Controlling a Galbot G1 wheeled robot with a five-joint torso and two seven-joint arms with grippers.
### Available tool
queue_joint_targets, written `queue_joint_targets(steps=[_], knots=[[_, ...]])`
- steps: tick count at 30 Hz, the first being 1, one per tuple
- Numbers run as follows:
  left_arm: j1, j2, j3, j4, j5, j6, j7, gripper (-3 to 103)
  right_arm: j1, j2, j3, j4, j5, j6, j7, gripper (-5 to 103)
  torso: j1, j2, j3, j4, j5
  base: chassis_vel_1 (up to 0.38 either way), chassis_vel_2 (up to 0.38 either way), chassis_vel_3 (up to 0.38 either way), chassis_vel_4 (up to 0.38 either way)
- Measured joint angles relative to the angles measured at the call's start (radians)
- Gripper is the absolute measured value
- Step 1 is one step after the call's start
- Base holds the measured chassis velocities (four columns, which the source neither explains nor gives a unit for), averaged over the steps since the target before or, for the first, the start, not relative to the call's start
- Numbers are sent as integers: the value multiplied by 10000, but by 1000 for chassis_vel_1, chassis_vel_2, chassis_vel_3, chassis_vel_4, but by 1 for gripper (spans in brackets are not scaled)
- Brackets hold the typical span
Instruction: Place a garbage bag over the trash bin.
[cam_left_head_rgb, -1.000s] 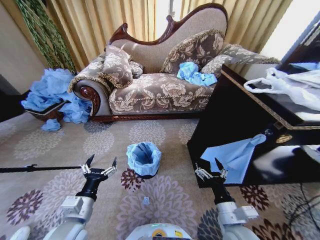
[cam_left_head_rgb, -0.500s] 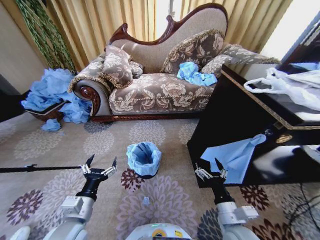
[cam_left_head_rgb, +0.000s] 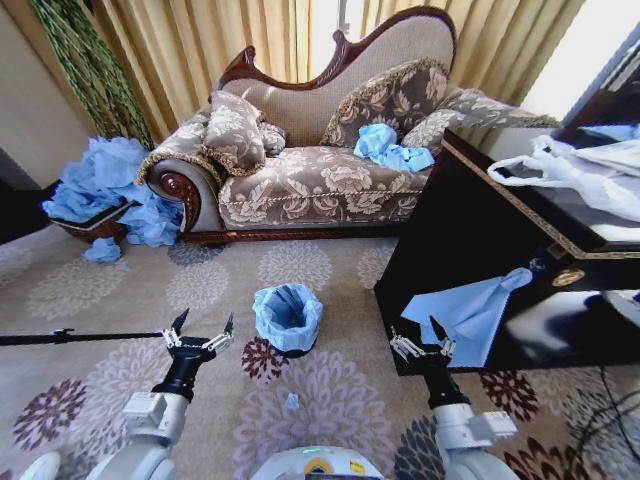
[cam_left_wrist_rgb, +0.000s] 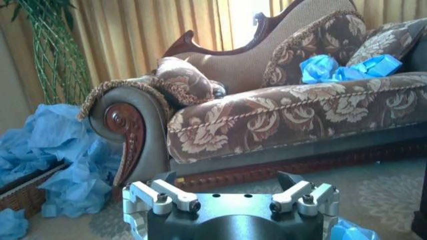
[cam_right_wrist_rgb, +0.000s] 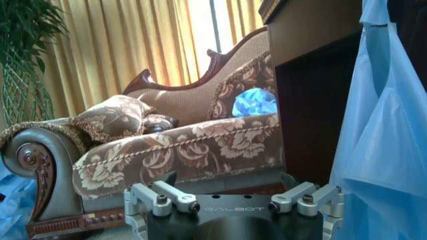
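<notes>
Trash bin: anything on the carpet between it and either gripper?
Nothing visible. The trash bin, already lined with a blue bag, stands on open carpet between the left gripper and right gripper, both open. A small blue scrap lies nearer the robot, off both paths.

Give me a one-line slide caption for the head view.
Both open grippers, left and right, hover over carpet flanking the bag-lined trash bin.

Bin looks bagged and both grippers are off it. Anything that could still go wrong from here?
1. The garbage bag bunches unevenly over the trash bin, so it might slip in under load.
2. The left gripper, open, hovers beside the bin; a sweep toward it could tip it.
3. The right gripper, open, sits close to a blue sheet hanging off the dark cabinet and might snag it.
</notes>
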Motion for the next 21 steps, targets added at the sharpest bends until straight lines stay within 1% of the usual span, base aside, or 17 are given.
queue_joint_targets(steps=[21], knots=[[0, 0, 0, 0, 0, 0, 0, 100, 0, 0, 0, 0, 0, 0, 0, 100, 0, 0, 0, 0, 0, 0, 0, 0, 0]])
